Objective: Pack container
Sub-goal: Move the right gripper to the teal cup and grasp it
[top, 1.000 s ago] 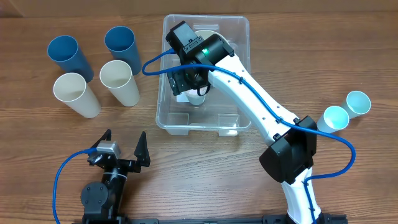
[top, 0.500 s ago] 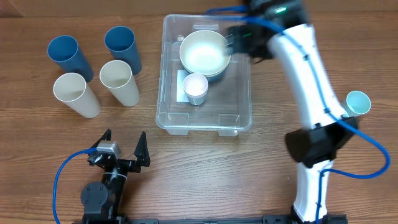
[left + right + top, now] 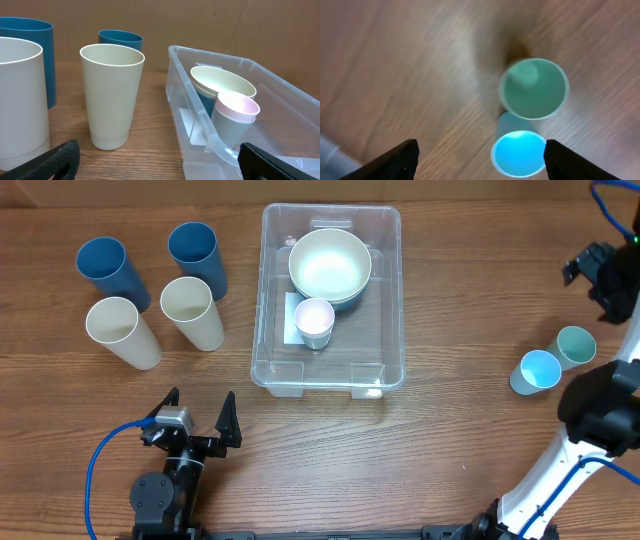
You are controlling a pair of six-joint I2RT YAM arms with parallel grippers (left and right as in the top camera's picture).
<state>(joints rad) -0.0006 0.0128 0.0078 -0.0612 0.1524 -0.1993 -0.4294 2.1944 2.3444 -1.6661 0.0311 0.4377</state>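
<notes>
- Centrally, the clear container [image 3: 385,330] holds a white bowl [image 3: 330,262] and a pink cup [image 3: 314,315].
- Right gripper [image 3: 480,145], jaws wide and empty, hovers above the side-by-side teal cup [image 3: 534,88] and blue cup [image 3: 519,152], far right.
- Left gripper [image 3: 200,405]: wide, empty.
- Risk: gripping one cup may topple its neighbour.

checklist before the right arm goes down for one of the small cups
1. Right gripper open: ok, fingers wide apart in the wrist view.
2. Gripper centred on one cup: not ok, the green cup and blue cup both sit off to one side.
3. Gap between the two cups for a finger: not ok, none shows.
4. Both cups upright: ok, open mouths face up.
5. Room in the container: ok, bare floor in front of the bowl and beside the pink cup.
6. Left gripper out of the way: ok, open near the table's front edge, apart from the container.
</notes>
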